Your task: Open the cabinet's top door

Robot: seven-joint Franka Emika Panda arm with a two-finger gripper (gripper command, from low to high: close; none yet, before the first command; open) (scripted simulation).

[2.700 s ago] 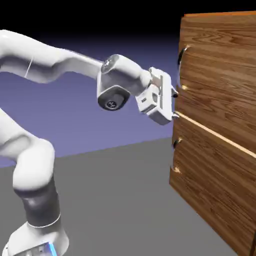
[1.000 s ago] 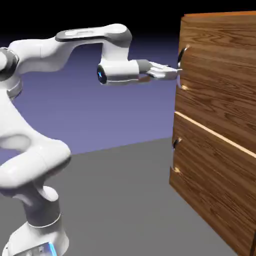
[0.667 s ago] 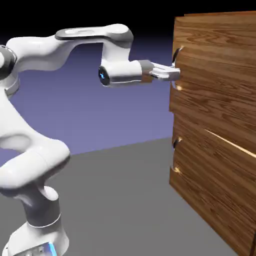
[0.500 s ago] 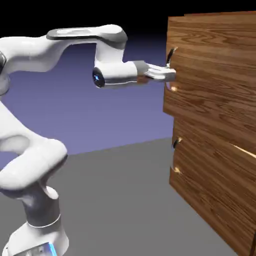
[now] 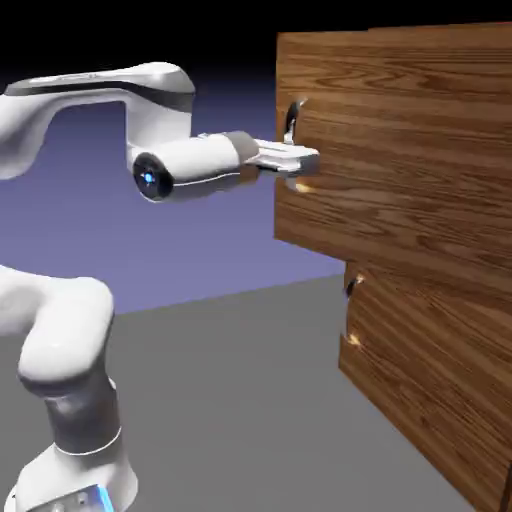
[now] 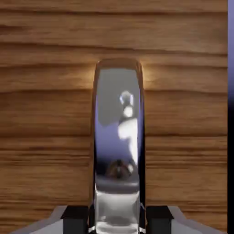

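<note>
In the exterior view, the white arm [image 5: 70, 330] rises from the lower left, bends at the top and reaches across to the cabinet [image 5: 430, 380] on the exterior view's right. Its base [image 5: 75, 480] shows in the bottom left corner, with a blue light on it. The gripper [image 5: 300, 160] is at the handle [image 5: 292, 120] of the top door [image 5: 400, 150], near the door's left edge and about midway between its top and bottom edges. The handle's upper part curves up above the gripper, and its lower end shows just beneath. The top door stands out from the cabinet: its left edge lies well past the left edge of the lower door [image 5: 420, 350], and its bottom edge overhangs that door's upper part. The lower door's own handle [image 5: 350, 305] is near its left edge, apart from the gripper. Behind are a grey floor [image 5: 230, 400] and a blue-violet backdrop.

In the hand view, the top door's wood grain fills most of the view, with a strip of backdrop and black along the right side. The shiny metal handle runs from the middle down to the bottom edge, with a bright glow on the wood beside its upper end. The gripper is clamped on the handle, one dark fingertip on each side of it.
</note>
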